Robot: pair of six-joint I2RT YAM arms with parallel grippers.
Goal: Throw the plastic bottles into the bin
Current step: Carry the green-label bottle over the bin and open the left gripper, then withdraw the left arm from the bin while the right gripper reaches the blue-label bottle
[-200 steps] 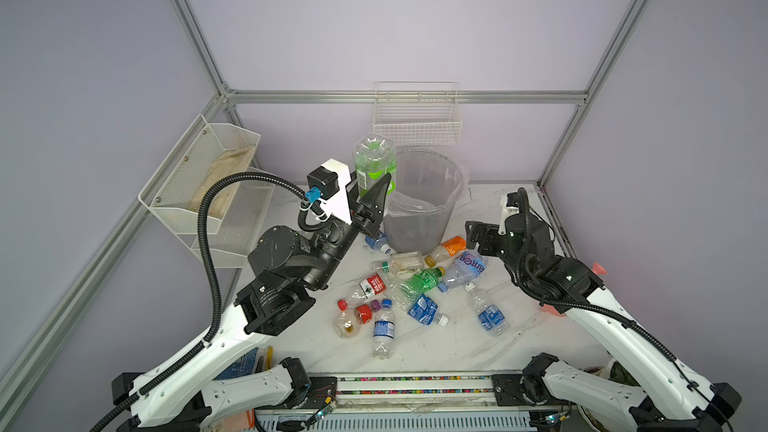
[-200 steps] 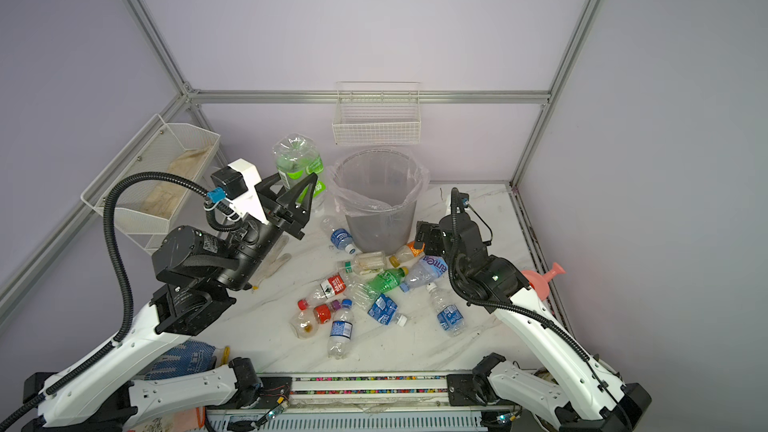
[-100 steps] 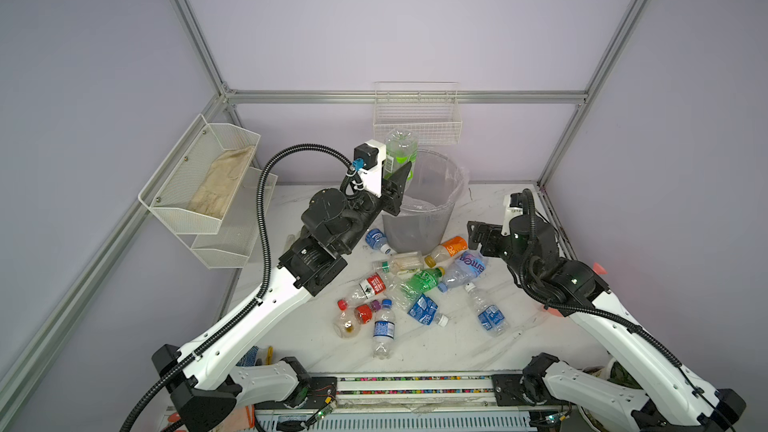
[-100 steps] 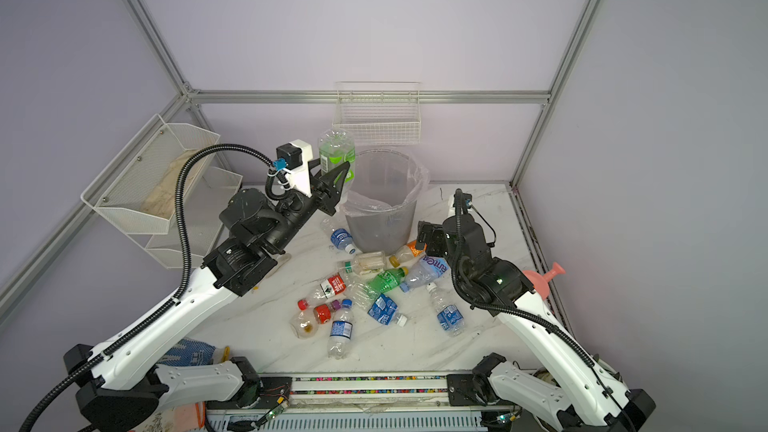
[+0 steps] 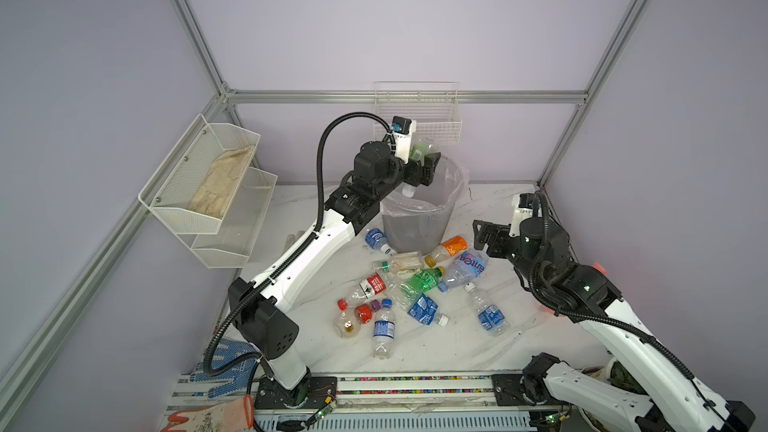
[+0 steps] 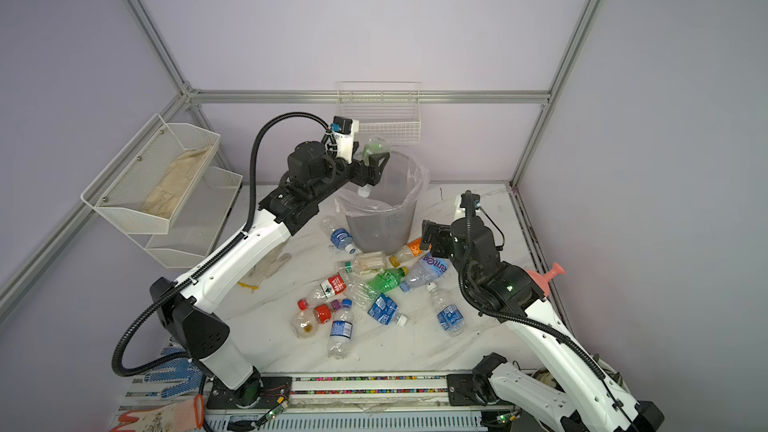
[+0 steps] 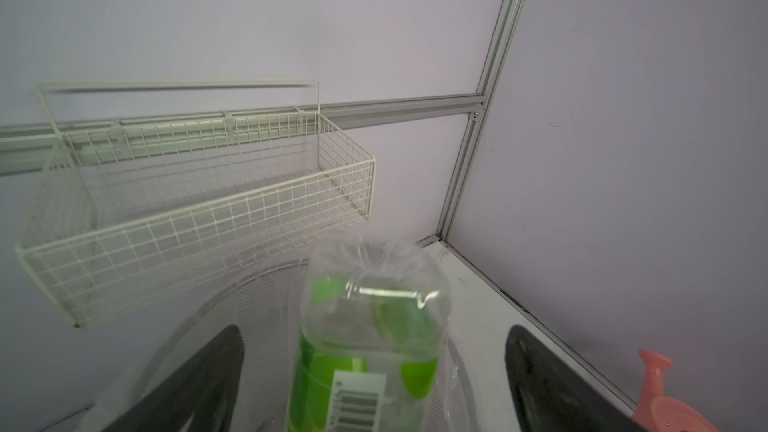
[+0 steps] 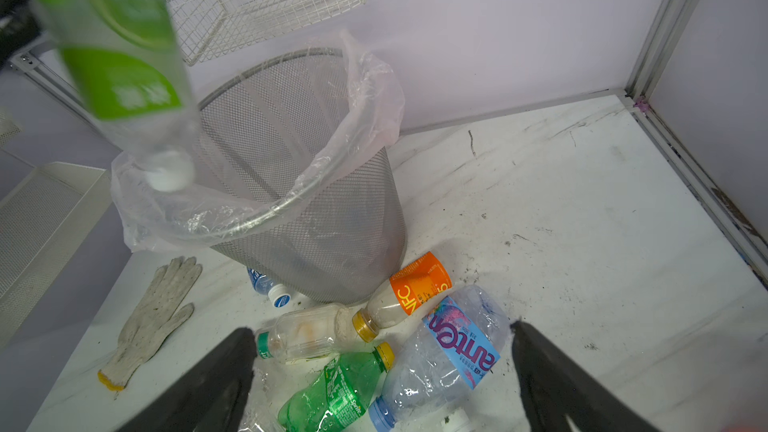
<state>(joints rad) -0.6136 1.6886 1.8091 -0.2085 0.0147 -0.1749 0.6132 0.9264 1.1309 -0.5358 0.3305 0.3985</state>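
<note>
**Green-label bottle let go above the bin**

The green-label bottle (image 8: 120, 56) hangs cap down at the mouth of the bin (image 8: 316, 218), in the upper middle of both top views. It is blurred, so I judge that it is falling in. Half a second ago the left gripper (image 7: 376, 338) was clamped on it. Now its fingers stand wide apart on both sides and do not touch it — this bottle is nearly done. About a dozen other bottles lie on the table (image 5: 457, 351) in front of the bin. The right gripper (image 8: 382, 334) hovers above them, fully open and empty. Readable writing: "NFC" on the orange-label bottle (image 8: 419, 284), "Sprite" on the green bottle (image 8: 336, 384), and letters like "antea" on the blue-label bottle (image 8: 461, 347). The falling bottle shows only a barcode.
</note>
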